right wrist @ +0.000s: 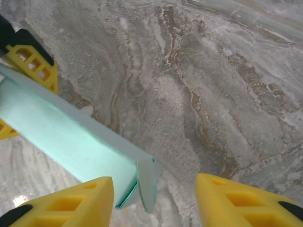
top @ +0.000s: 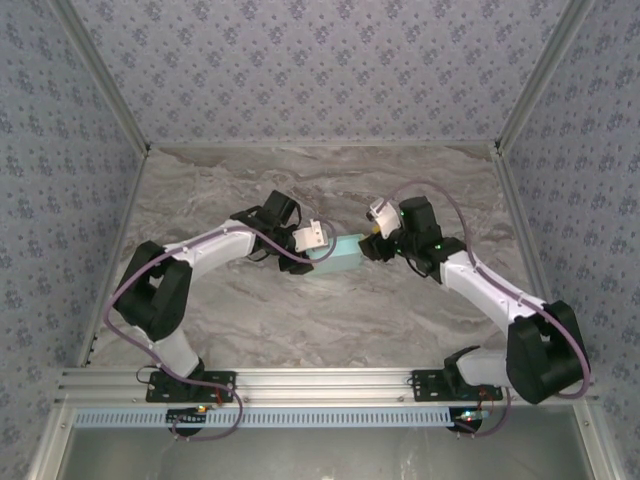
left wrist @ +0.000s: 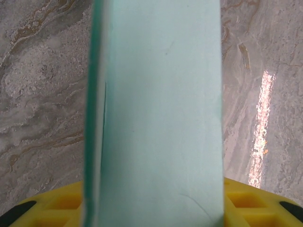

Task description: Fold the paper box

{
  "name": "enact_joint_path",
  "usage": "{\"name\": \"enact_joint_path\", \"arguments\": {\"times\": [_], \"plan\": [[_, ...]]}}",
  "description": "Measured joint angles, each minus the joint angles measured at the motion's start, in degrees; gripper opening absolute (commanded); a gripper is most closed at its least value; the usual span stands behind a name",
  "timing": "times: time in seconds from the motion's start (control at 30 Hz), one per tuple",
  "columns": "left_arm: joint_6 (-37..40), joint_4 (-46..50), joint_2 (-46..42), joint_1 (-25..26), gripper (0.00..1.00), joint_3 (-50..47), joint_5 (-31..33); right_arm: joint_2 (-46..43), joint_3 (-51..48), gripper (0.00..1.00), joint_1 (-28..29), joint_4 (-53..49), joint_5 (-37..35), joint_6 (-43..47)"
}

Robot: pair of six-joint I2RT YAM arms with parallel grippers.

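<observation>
The paper box is a pale blue, long rectangular box held above the marble table between the two arms. My left gripper is shut on its left end. In the left wrist view the box runs straight up the middle, with my left gripper clamped on it and a yellow finger showing at either side. My right gripper sits at the box's right end. In the right wrist view it stands open. The box's end flap hangs loose just inside its left finger, apart from the right finger.
Patterned walls close in the marble table at the back and both sides. A metal rail with the arm bases runs along the near edge. Bare marble lies under and beyond the box.
</observation>
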State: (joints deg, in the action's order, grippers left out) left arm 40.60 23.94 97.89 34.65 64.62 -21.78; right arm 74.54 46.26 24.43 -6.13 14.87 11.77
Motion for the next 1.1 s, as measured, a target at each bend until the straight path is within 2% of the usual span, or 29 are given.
{"name": "enact_joint_path", "arguments": {"times": [0.6, 0.9, 1.1], "plan": [[-1.25, -0.2, 0.61, -0.59, 0.49, 0.15, -1.22, 6.12, 2.64, 0.35, 1.29, 0.61, -5.09, -2.03], [-4.72, -3.87, 0.66, -0.61, 0.49, 0.15, -1.18, 6.88, 7.67, 0.21, 5.86, -1.55, -10.49, -9.97], [-6.69, -5.6, 0.92, -0.92, 0.49, 0.09, -1.18, 7.52, 8.79, 0.21, 8.02, -4.42, -16.0, -14.1]]}}
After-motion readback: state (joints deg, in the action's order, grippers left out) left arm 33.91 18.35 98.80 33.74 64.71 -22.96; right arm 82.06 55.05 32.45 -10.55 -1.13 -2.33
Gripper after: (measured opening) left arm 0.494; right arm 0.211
